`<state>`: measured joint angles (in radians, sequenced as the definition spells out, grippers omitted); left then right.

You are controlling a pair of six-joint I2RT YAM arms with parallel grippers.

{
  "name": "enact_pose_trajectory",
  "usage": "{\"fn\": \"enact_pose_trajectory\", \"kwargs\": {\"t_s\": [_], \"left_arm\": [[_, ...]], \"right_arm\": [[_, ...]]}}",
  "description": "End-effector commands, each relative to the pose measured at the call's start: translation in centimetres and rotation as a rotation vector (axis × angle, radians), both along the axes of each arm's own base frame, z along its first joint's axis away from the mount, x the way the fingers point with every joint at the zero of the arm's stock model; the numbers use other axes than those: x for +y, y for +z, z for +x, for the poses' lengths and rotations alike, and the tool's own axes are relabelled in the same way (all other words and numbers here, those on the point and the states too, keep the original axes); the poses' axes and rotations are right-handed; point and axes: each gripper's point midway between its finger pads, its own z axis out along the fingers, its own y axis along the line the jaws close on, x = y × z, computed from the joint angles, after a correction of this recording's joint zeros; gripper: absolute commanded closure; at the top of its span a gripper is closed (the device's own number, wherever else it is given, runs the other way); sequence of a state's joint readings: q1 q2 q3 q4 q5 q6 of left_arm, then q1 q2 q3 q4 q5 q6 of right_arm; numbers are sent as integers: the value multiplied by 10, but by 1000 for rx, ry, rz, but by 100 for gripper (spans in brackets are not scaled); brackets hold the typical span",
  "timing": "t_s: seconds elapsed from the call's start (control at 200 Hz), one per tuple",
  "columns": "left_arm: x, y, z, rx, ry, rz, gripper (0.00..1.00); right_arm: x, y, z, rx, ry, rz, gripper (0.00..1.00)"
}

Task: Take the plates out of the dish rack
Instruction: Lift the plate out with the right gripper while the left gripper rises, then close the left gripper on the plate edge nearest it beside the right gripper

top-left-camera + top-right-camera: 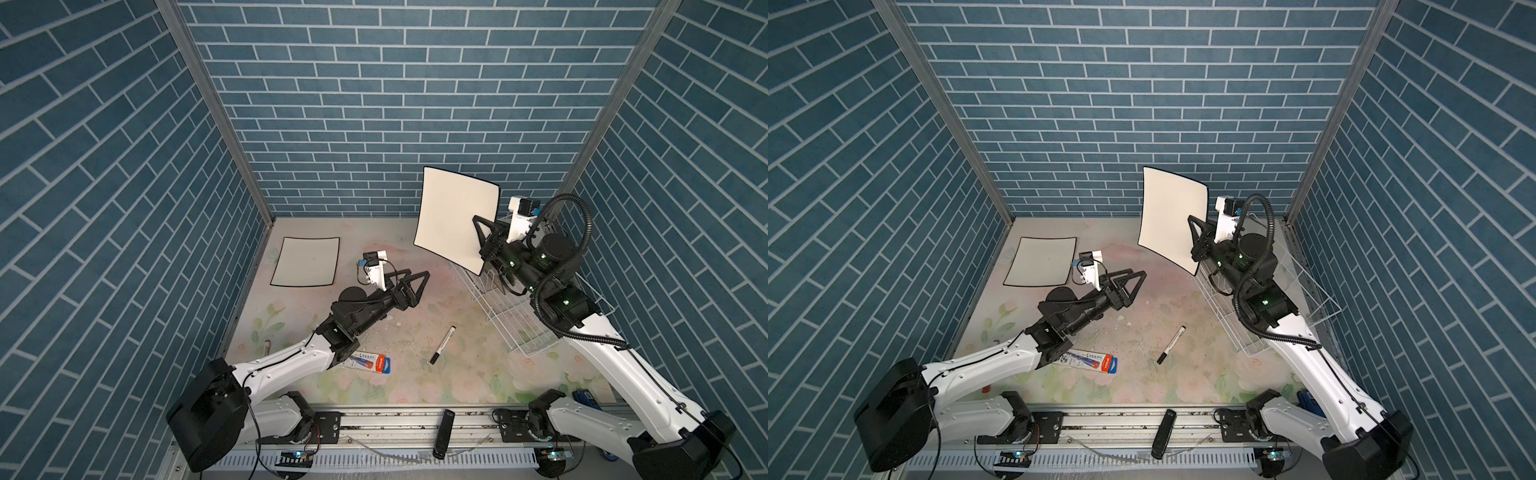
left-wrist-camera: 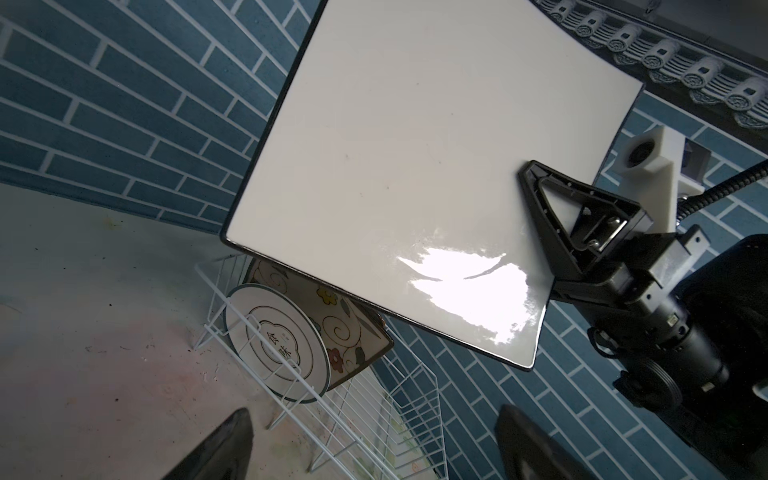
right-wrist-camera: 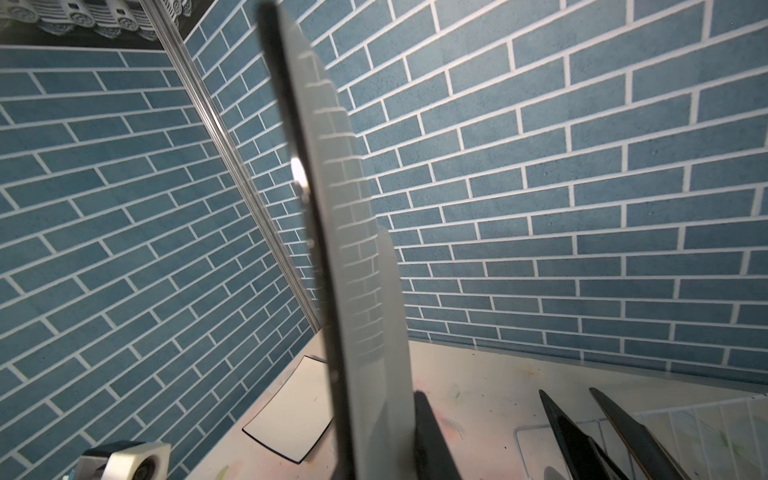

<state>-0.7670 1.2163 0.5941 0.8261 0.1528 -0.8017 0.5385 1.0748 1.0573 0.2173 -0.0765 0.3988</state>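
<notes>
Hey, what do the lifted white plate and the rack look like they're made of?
The lifted white plate: probably glazed ceramic, glossy; it throws a bright highlight and mirrors the brick wall. The dish rack: thin wire, seemingly white-coated metal, smooth finish.

White plate [image 2: 395, 166] glossy glazed ceramic; dish rack [image 2: 399, 419] white coated wire; table [image 1: 415, 386] matt, scuffed.

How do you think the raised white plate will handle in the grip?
The white plate looks glossy, with bright glare, so it may slip. Pinched at one edge by the right fingers, it probably levers hard. It is likely rigid and breakable.
</notes>
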Motion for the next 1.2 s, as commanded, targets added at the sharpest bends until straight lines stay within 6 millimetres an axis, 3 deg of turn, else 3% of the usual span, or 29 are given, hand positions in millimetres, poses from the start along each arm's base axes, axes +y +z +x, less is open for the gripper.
{"fn": "enact_pose_trajectory", "kwargs": {"t_s": [0.0, 0.425, 0.66, 0.885, 0.95, 1.195], "left_arm": [[4, 19, -1, -18, -31, -87, 7], [15, 48, 18, 17, -78, -383, 10], [4, 45, 34, -2, -100, -434, 16], [12, 68, 38, -103, -39, -433, 16], [10, 84, 39, -147, -46, -441, 15], [3, 109, 46, -209, -54, -460, 15]], "right_arm": [[-6, 81, -26, -248, 83, 286, 100], [-23, 84, -39, -404, 116, 546, 100], [-40, 79, -43, -450, 96, 688, 100], [-43, 79, -45, -454, 96, 737, 100], [-43, 83, -47, -461, 104, 742, 100], [-46, 91, -54, -474, 104, 768, 100]]}}
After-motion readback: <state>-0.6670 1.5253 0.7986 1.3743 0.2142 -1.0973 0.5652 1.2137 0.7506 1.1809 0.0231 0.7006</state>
